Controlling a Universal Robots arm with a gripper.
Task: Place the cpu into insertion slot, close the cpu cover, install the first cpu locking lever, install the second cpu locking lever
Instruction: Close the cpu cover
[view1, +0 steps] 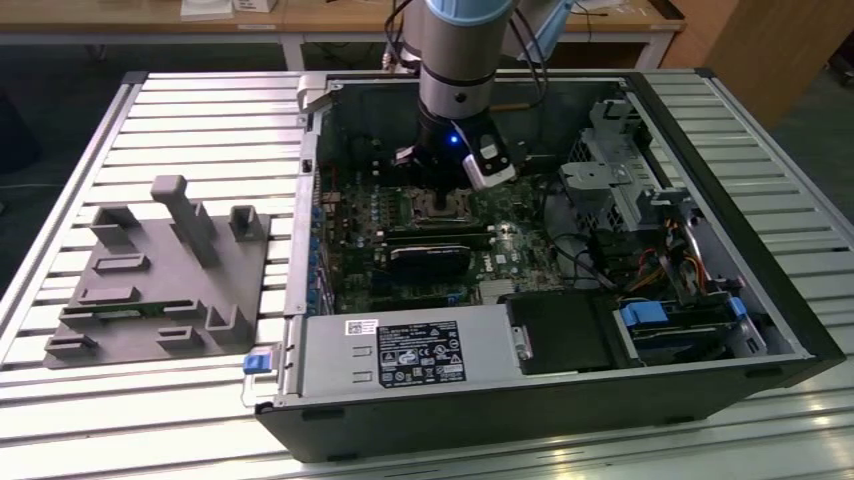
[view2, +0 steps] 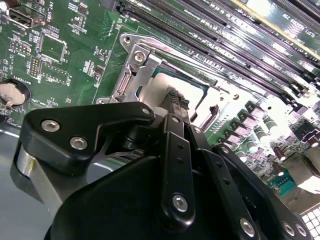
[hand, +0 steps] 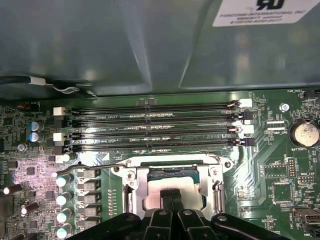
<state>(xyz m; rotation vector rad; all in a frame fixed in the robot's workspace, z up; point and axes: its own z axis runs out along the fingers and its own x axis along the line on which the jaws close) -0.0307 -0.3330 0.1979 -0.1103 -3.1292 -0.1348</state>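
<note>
My gripper (hand: 171, 196) is shut, its two dark fingertips pressed together and resting on the silver-grey top of the cpu (hand: 150, 192). The cpu lies in the insertion slot (view1: 441, 207) on the green board. The silvery cpu cover (hand: 134, 185) frames the chip on all sides, and I cannot tell whether it sits fully flat. A thin wire locking lever (hand: 80, 168) sticks out sideways from the socket, free of any latch. In the second wrist view the gripper (view2: 173, 97) touches the cpu (view2: 152, 95) inside the cover (view2: 131, 70). In the exterior view the gripper (view1: 441, 195) stands upright over the socket.
Long black memory slots (hand: 150, 125) run beside the socket, with capacitors (hand: 62, 200) on one side and a coin battery (hand: 304, 133) on the other. The case wall (hand: 125, 45) rises behind. A power supply (view1: 400, 350), drive cage (view1: 667, 320) and grey fixture (view1: 160, 270) stand nearby.
</note>
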